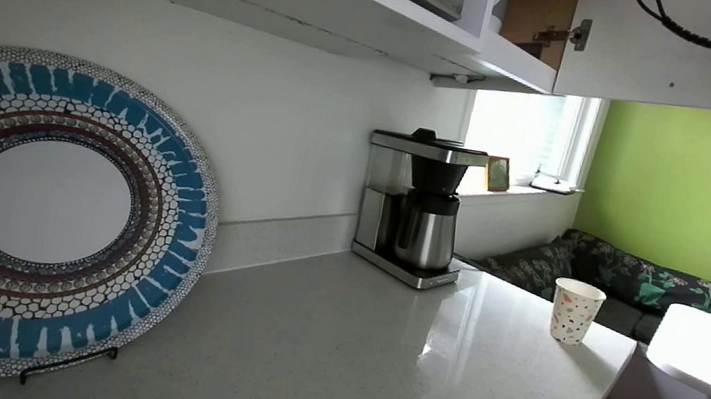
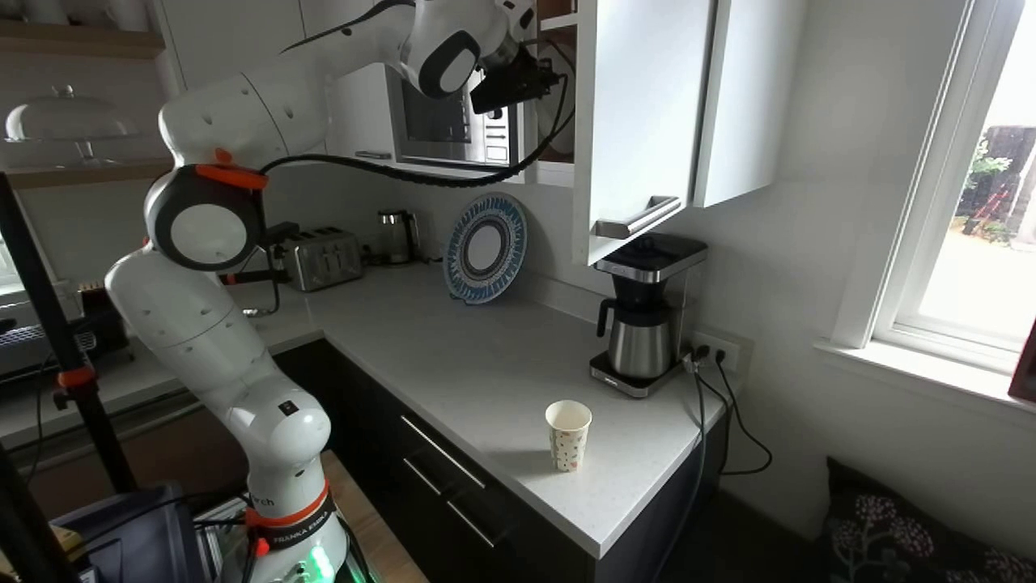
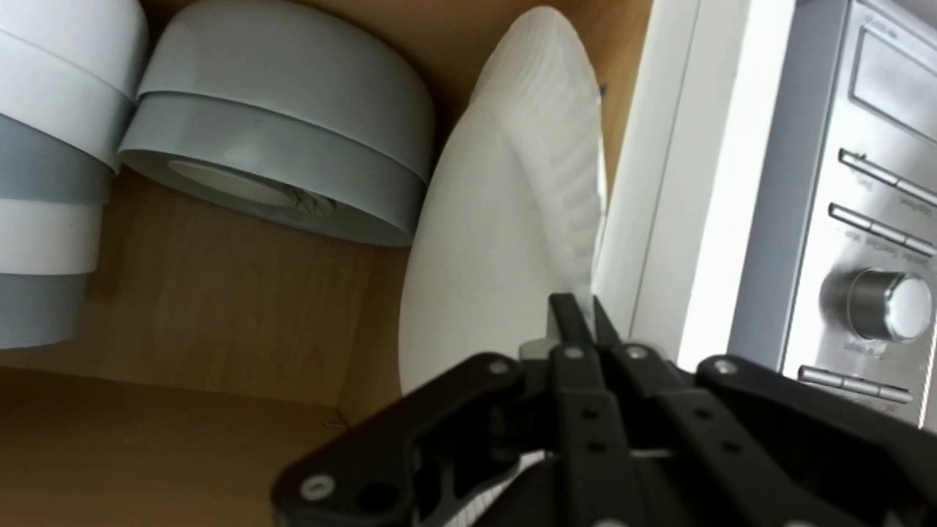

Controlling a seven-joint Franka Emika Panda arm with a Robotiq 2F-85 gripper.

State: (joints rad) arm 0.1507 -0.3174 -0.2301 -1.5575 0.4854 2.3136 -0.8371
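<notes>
Inside the open cupboard (image 3: pixel 219 315), your fingers (image 3: pixel 572 322) are brought together, tips at the rim of a white fluted sheet (image 3: pixel 490 241), papery, much like coffee filters; whether any of it is pinched, you cannot tell. Sheet stands on edge along the cupboard's side, near the white frame (image 3: pixel 695 168) that bounds you on the right of the wrist view. Past that frame, the microwave (image 3: pixel 856 241). The rest of the cupboard lies the opposite way, where its wood shows. Just beside the sheet, grey bowls (image 3: pixel 285 139), one apparently nested in another; inside you can make out a pale round patch (image 3: pixel 227 181) and something crumpled, too dim to name. Next to them, a stack of white and grey vessels (image 3: pixel 51 168), contents hidden from you. From an exterior view, the cupboard door (image 2: pixel 639 105) stands swung out near your wrist; your black cable (image 2: pixel 437 181) sags across the microwave's lower edge. Below, on the bench (image 2: pixel 453 364), you have a patterned paper cup (image 2: pixel 569 445) upright near the outer corner, pale inner wall showing. Nearer the wall, a coffee maker (image 2: pixel 643 255), its steel carafe (image 2: pixel 639 344) lidded, contents hidden.
</notes>
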